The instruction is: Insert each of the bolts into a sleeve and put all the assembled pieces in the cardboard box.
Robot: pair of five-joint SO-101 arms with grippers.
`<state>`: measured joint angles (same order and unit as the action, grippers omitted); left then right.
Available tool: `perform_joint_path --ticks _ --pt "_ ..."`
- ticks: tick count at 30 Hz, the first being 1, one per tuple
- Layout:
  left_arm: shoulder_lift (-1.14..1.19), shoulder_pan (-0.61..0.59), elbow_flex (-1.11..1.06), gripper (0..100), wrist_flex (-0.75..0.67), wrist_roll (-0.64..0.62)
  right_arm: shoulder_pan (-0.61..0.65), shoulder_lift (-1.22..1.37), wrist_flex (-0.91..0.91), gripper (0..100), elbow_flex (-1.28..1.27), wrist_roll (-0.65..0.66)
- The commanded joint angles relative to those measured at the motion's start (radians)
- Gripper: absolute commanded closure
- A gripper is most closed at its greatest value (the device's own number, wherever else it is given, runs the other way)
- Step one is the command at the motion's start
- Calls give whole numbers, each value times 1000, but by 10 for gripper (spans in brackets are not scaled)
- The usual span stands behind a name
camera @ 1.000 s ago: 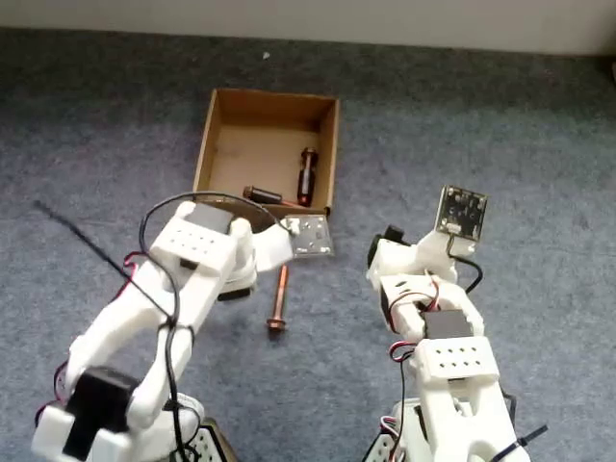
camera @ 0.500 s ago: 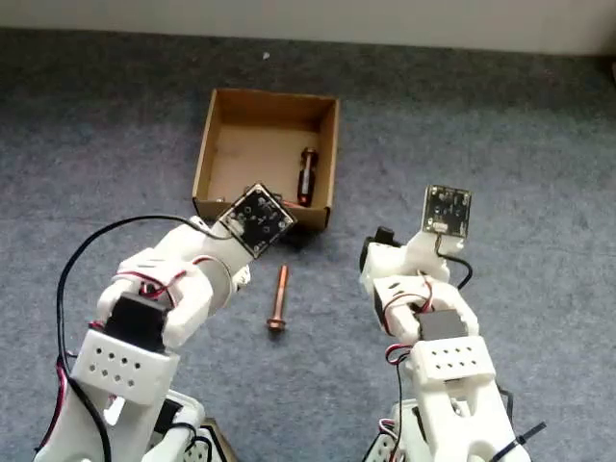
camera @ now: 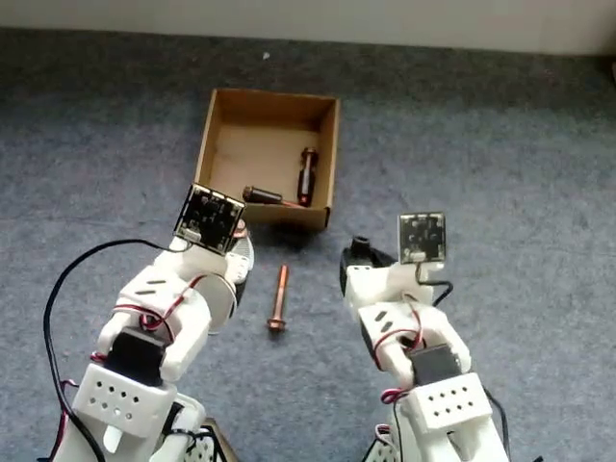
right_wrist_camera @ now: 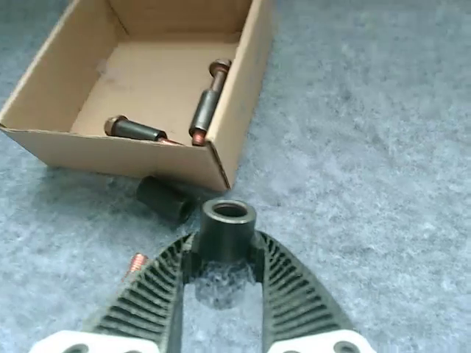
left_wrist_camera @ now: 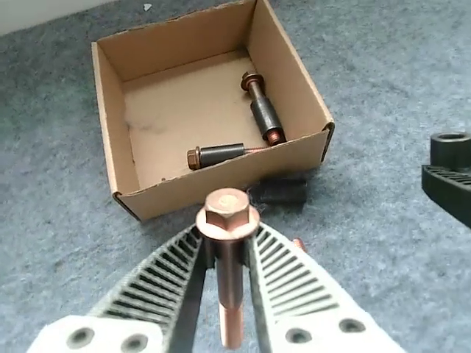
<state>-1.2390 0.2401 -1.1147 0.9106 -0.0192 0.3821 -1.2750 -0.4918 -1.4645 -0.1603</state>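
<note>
Bolt [left_wrist_camera: 228, 218] is clamped between the left fingers [left_wrist_camera: 175, 266], sleeve [right_wrist_camera: 227, 232] between the right fingers [right_wrist_camera: 157, 285]; shank and bore should be lined up on one axis before pushing.

No writing, label, number or sign can be read. The cardboard box [camera: 207, 144], upper middle of the high view, has plain brown walls. The small circuit boards [camera: 213, 218] at the centre carry marks too small to make out.

Glossy copper-toned bolt [left_wrist_camera: 229, 276], matt black sleeve [right_wrist_camera: 227, 235], plain cardboard box [left_wrist_camera: 112, 125], fuzzy carpet [camera: 481, 125].
</note>
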Motion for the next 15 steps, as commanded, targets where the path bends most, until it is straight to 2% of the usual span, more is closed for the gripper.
perform_joint_path --ticks 1,6,10,15 --pt "-93 48 2 995 -28 -23 42 -134 -2 995 -22 14" --pt "-219 99 5 995 -34 -25 108 -209 1 995 -71 15" --pt "-278 105 28 995 -40 -29 153 -308 2 995 -128 104" --pt "-283 114 51 995 -41 -149 206 -524 1 995 -237 133"
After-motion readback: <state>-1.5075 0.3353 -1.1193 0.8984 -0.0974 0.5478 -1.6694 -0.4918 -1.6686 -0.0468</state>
